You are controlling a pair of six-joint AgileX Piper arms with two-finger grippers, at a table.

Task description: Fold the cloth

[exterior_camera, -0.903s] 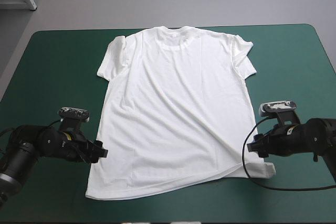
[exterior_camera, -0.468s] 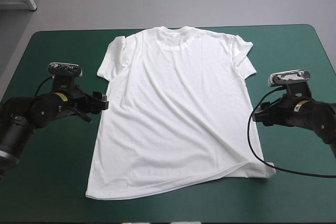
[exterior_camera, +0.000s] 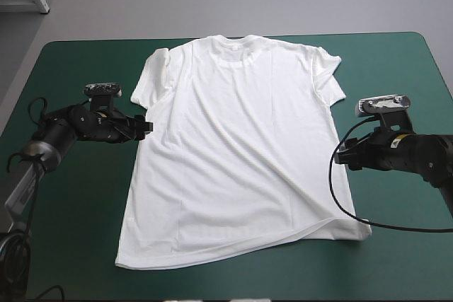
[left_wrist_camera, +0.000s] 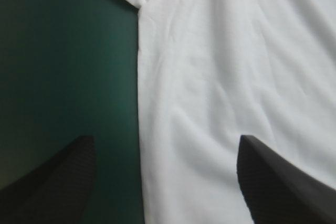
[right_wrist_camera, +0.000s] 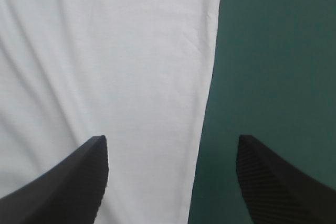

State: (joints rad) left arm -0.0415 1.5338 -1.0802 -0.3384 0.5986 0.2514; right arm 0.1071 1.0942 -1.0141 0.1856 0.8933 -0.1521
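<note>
The T-shirt (exterior_camera: 233,146) lies spread flat in the middle of the teal-green surface (exterior_camera: 71,231), collar at 12 o'clock and hem at 6 o'clock. Both grippers have left the hem corners and travelled toward 12 o'clock along the shirt's sides. The left gripper (exterior_camera: 145,126) now sits at the 9 o'clock edge just below the sleeve. The right gripper (exterior_camera: 341,157) is at the 3 o'clock edge, slightly nearer the hem. Each pair of black fingers (left_wrist_camera: 68,166) stands apart, one over cloth and one over bare cover, holding nothing. Flattening looks done, and pinching both side edges for a first fold seems the likely next step.
</note>
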